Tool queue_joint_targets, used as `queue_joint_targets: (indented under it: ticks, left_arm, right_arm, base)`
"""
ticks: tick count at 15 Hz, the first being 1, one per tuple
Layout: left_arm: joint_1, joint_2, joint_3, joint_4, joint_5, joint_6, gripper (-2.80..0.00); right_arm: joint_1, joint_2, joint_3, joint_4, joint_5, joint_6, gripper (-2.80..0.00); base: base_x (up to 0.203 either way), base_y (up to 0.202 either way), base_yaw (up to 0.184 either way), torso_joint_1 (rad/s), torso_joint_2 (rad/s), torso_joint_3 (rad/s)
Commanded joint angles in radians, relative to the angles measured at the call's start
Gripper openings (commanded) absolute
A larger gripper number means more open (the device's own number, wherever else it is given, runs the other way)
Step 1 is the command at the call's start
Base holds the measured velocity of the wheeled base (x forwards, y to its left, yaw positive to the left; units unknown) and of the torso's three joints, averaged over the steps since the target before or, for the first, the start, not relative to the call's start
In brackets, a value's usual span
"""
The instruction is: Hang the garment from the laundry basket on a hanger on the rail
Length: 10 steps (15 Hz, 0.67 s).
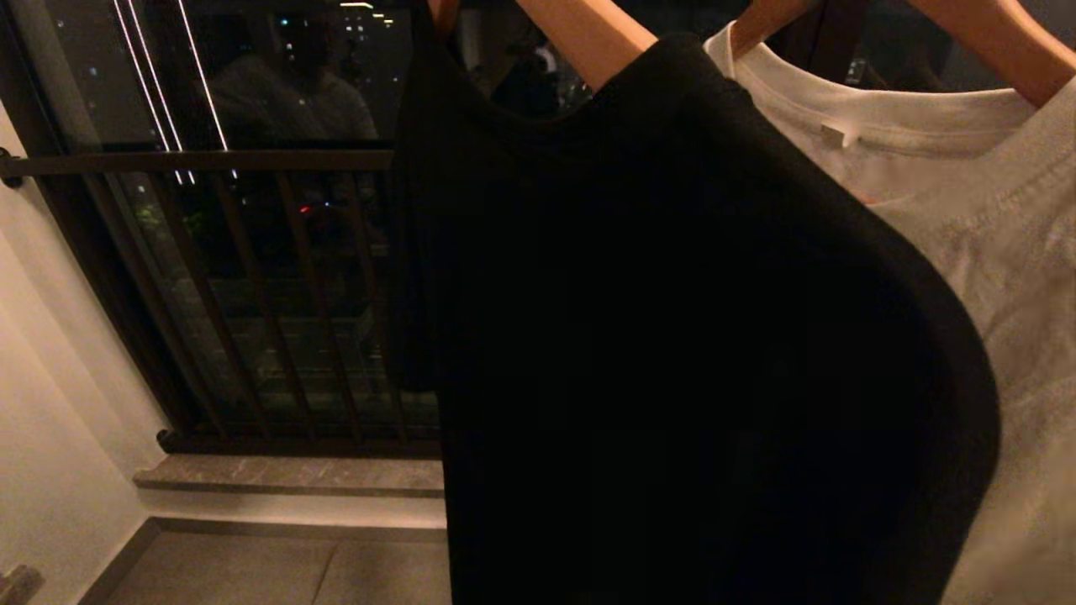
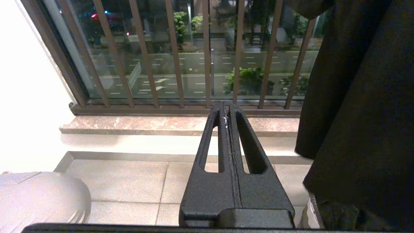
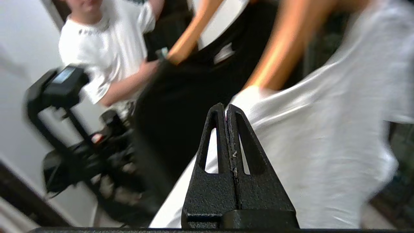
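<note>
Close before the head camera, a black garment point(image 1: 672, 336) is hung on a wooden hanger point(image 1: 588, 34), and it fills most of that view. Just beside it, on the right, a white T-shirt point(image 1: 992, 235) is hung on a second wooden hanger point(image 1: 1000, 42); the two cloths overlap at the shoulder. The rail cannot be seen, but part of the basket can. The right gripper point(image 3: 225, 108) is held near the white T-shirt, its fingers pressed together with nothing between them; whether the cloth is touched cannot be told. The left gripper point(image 2: 226, 106) is likewise pressed together and empty, pointed at the barred window railing point(image 2: 181, 58) above a stone sill point(image 2: 129, 124) and floor tiles point(image 2: 123, 181), with the black garment beside it. Behind the hangers, a person point(image 3: 106, 45) in a white shirt is seen with a hand at the black garment's hanger end, beside a dark stand point(image 3: 61, 94).
</note>
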Motion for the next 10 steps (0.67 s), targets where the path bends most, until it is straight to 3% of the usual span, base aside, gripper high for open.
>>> queue_joint_targets:
  ticks: [1, 6, 10]
  left_arm:
    - [0.0, 0.001, 0.002, 0.0, 0.0, 0.0, -2.8]
    - [0.0, 0.001, 0.002, 0.0, 0.0, 0.0, -2.8]
    - [0.0, 0.001, 0.002, 0.0, 0.0, 0.0, -2.8]
  right_arm:
    - [-0.001, -0.106, 0.044, -0.008, 0.013, 0.016, -2.8]
    - [-0.076, -0.329, 0.224, 0.054, 0.015, 0.033, -2.8]
    - [-0.067, -0.419, 0.249, 0.301, 0.002, 0.033, -2.8]
  base:
    - [0.0, 0.0, 0.0, 0.0, 0.0, 0.0]
    - [0.0, 0.0, 0.0, 0.0, 0.0, 0.0]
    - [0.0, 0.0, 0.0, 0.0, 0.0, 0.0]
